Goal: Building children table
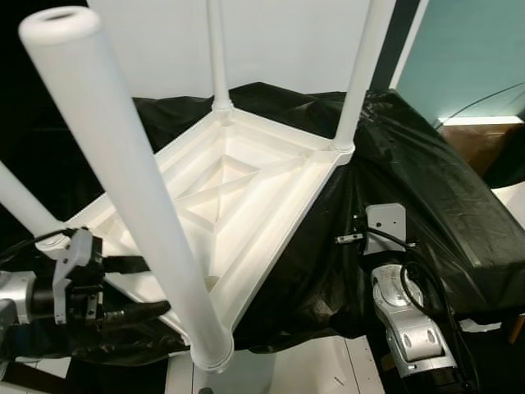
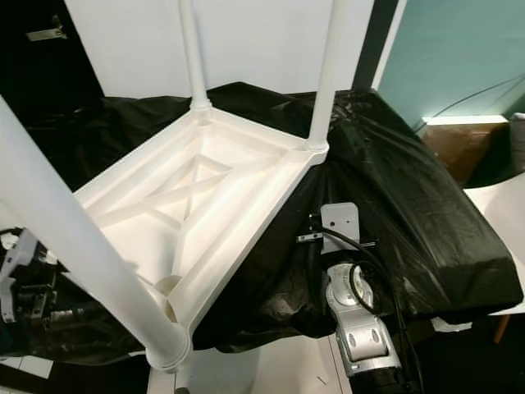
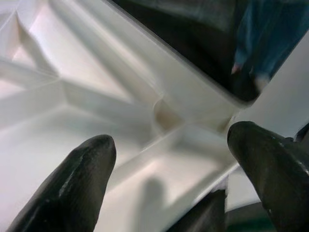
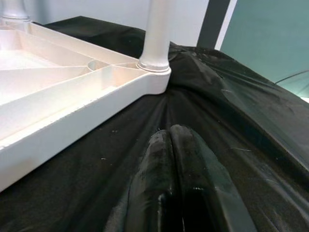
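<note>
Left hand (image 3: 164, 159) spread open at upturned white table (image 1: 246, 197); right hand (image 4: 176, 159) clenched on black sheet (image 4: 231, 121)

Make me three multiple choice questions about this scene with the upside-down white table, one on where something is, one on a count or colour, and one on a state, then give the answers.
1. What does the upturned white plastic table top rest on?
A. a bare wooden floor
B. a black plastic sheet
C. a blue carpet

2. How many round white legs stand up from the table top?
A. one
B. two
C. four

3. How are the fingers of the right gripper?
A. pressed together
B. spread wide apart
C. closed on a table leg

Answers:
1. B, the black plastic sheet lies crumpled under and around the top.
2. C, the left eye view shows a leg at each corner, the left one partly cut off.
3. A, the right wrist view shows both black fingers touching over the sheet, with nothing between them.
</note>
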Controlling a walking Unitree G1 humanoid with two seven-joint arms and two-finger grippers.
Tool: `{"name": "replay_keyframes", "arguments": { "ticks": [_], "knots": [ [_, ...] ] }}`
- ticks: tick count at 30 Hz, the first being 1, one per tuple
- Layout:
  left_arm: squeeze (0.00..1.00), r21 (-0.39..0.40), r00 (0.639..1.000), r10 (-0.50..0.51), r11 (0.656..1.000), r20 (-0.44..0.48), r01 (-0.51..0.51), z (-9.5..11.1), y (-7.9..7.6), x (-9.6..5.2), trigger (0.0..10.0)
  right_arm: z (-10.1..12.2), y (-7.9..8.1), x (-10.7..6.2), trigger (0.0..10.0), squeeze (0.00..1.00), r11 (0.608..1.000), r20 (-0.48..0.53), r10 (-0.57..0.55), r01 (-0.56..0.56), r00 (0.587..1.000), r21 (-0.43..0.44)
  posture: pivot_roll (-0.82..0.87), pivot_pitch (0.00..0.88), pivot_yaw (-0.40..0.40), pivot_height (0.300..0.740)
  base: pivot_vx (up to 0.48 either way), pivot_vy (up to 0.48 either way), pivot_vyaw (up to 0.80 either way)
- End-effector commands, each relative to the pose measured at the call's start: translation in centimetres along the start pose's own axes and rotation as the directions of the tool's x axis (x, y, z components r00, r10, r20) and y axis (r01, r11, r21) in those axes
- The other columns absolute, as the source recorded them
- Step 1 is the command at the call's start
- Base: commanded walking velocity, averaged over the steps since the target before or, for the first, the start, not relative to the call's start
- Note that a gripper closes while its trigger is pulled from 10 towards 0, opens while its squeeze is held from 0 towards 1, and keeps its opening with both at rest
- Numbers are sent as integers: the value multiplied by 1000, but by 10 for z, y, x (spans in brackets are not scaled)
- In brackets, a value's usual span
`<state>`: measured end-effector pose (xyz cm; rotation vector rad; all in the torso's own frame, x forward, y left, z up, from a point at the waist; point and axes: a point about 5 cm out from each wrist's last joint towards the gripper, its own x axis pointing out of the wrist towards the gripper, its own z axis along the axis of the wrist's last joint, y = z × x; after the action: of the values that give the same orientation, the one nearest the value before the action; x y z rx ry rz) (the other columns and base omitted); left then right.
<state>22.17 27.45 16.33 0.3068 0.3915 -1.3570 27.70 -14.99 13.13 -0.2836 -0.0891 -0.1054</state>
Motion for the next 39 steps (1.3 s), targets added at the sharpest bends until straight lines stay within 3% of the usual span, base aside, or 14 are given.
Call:
{"name": "replay_keyframes", "arguments": {
  "ticks": [1,4,8,12,16,17,21,29,31,32,33,34,39],
  "knots": [
    [0,-10,995,-46,999,-84,45,-12,-4,2,10000,-4,-1,1,10000,0,1000,-28,-7,8,1000,8,-12,45,-13,740,0,0,0],
    [0,-35,986,-67,997,-155,63,-22,-7,0,10000,-4,-2,2,10000,0,1000,-33,-13,13,999,18,-16,43,-14,740,0,0,0],
    [16,-81,992,-88,993,-92,81,-15,-7,-7,10000,-5,-3,3,10000,0,1000,-36,-16,16,999,18,-16,41,-15,740,0,0,0],
    [0,-64,991,-83,995,-108,77,-13,-5,-11,10000,-7,-4,3,10000,0,999,-52,-21,23,998,32,-9,40,-13,740,0,0,0],
    [0,-28,981,-64,998,-185,60,-23,-2,-3,10000,-5,-3,6,10000,0,998,-53,-23,26,998,50,-6,38,-12,740,0,0,0],
    [0,-12,969,-44,999,-242,42,-30,0,2,10000,-3,-2,8,10000,0,998,-49,-24,27,998,59,-4,37,-11,740,0,0,0],
    [0,-15,949,-11,1000,-316,7,-37,4,7,10000,-1,-4,10,10000,0,997,-44,-31,34,999,74,-5,36,-8,740,0,0,0],
    [0,-9,934,-3,1000,-357,-1,-40,9,9,10000,-1,-7,11,10000,0,995,-52,-48,52,998,89,-10,36,-7,740,0,0,0],
    [0,-8,934,0,1000,-357,-3,-41,10,11,9569,-1,-7,11,10000,0,995,-53,-49,53,997,90,-13,36,-6,740,0,0,0],
    [0,-16,934,-17,1000,-356,13,-41,9,14,3373,-1,-8,11,10000,0,994,-56,-54,59,997,97,-14,38,-5,740,0,0,0],
    [0,-16,934,-17,1000,-356,13,-41,9,14,3373,-1,-8,11,10000,0,994,-56,-54,59,997,97,-14,38,-5,740,0,0,0],
    [0,-25,935,-39,999,-353,33,-42,8,17,0,-1,-9,11,10000,0,992,-61,-61,67,996,106,-16,39,-5,740,0,0,0],
    [0,-13,932,-77,997,-355,78,-43,5,32,0,1,-15,14,10000,0,989,-63,-82,89,995,120,-15,41,-2,740,0,0,0]
  ]
}}
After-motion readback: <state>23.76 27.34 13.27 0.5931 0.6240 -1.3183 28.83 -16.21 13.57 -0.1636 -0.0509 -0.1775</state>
